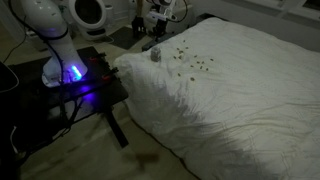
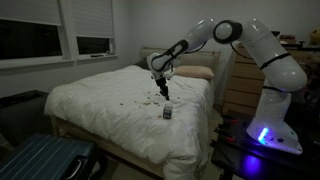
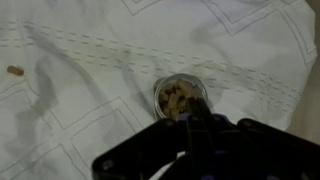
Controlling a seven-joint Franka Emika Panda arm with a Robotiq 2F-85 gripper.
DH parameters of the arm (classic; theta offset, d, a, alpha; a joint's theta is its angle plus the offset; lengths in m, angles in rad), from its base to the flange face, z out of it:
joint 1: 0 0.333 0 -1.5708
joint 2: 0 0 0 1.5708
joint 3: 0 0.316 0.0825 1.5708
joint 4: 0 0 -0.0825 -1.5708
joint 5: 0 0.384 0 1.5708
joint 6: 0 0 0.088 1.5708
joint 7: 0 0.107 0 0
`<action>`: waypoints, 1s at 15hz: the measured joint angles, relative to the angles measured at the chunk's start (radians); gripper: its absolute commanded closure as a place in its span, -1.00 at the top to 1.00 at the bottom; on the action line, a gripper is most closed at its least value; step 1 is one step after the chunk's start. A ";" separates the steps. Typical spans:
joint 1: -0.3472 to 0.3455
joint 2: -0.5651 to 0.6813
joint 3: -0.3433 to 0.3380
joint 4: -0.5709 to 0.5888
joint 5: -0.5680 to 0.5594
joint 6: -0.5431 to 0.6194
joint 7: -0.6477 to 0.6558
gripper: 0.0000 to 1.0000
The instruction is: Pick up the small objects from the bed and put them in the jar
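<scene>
The jar (image 3: pixel 157 98) stands upright on the white bed (image 3: pixel 90 120), and in the wrist view brownish small objects lie inside it. My gripper (image 3: pixel 198 110) hangs shut right over the jar's mouth; whether a bit is pinched between the fingers I cannot tell. One loose small object (image 3: pixel 15 70) lies far left on the cover. In both exterior views the gripper (image 2: pixel 165 95) (image 1: pixel 155 38) is just above the jar (image 2: pixel 167 113) (image 1: pixel 155 55). Several dark small objects (image 1: pixel 195 62) (image 2: pixel 135 100) lie scattered on the cover beside the jar.
The robot base with a blue glow (image 1: pixel 70 72) stands on a black side table (image 1: pixel 100 90) against the bed's edge. A large white round appliance (image 1: pixel 90 12) sits behind it. Pillows (image 2: pixel 195 72) lie at the bed's head, with a wooden dresser (image 2: pixel 240 85) beyond.
</scene>
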 measured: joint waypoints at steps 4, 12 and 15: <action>-0.003 0.006 0.000 0.007 0.000 -0.024 -0.023 -0.99; -0.003 0.094 0.000 0.095 0.000 -0.120 -0.060 -0.99; -0.001 0.130 0.000 0.134 0.000 -0.123 -0.060 -0.99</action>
